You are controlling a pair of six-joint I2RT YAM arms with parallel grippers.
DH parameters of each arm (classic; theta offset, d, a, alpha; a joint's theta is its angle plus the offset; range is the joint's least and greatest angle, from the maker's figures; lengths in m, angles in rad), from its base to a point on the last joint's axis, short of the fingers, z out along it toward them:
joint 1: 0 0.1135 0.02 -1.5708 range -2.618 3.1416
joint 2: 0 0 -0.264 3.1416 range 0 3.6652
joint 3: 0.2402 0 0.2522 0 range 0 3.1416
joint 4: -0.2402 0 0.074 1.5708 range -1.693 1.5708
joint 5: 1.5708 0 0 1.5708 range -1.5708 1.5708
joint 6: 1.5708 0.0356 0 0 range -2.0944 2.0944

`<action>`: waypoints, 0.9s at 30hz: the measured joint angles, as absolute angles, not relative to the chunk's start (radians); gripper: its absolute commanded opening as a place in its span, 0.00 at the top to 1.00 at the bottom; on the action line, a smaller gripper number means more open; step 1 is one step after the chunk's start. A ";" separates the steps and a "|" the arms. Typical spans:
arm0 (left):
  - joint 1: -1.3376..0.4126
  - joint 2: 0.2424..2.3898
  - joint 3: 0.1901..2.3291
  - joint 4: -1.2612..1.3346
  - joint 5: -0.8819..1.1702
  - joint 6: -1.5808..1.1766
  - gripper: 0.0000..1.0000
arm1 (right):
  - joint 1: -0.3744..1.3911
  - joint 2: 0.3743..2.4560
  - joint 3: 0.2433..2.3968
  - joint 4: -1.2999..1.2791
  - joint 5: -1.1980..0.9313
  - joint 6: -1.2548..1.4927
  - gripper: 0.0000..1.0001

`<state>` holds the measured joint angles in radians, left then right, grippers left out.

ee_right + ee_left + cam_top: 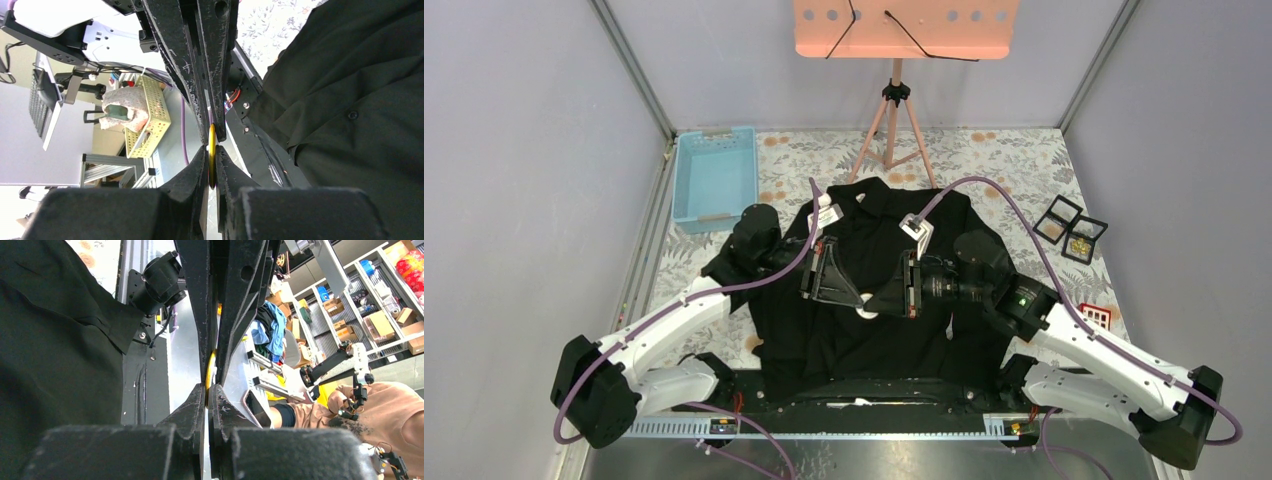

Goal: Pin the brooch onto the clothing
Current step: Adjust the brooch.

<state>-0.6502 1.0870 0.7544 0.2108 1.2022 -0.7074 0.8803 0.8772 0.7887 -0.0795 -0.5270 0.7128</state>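
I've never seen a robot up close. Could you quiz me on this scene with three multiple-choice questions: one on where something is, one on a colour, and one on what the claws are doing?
1. Where does the blue tray sit?
A. At the far-left corner of the table
B. On top of the shirt
C. At the table's right edge

2. What colour is the shirt?
A. White
B. Black
C. Red

3. How do the left gripper and the right gripper stand?
A. Both wide open above the tray
B. Both shut on the brooch, over the shirt
C. The left shut on a sleeve, the right wide open

Answers:
1 A: the top view shows the tray at the back left, off the shirt.
2 B: the fabric is black in every view.
3 B: each wrist view shows the fingers pinching the thin yellow disc.
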 measured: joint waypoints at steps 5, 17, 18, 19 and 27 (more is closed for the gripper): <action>-0.650 1.087 0.748 0.214 1.179 -0.707 1.00 | 0.887 0.884 0.817 -0.140 -0.488 0.693 0.99; -0.646 1.087 0.720 0.242 1.172 -0.724 1.00 | 0.936 0.915 0.869 -0.231 -0.393 0.631 0.94; -0.646 1.087 0.719 0.245 1.171 -0.727 1.00 | 0.937 0.914 0.869 -0.231 -0.392 0.625 0.91; -0.646 1.087 0.718 0.249 1.171 -0.728 1.00 | 0.937 0.912 0.869 -0.231 -0.389 0.620 0.87; -0.651 1.087 0.720 0.223 1.180 -0.703 1.00 | 0.940 0.836 0.852 -0.295 -0.339 0.597 0.23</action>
<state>-0.6506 1.0866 0.7200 0.2234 1.1797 -0.7029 0.9401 0.8356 0.8516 -0.2951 -0.3389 0.5968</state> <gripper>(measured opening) 0.025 0.534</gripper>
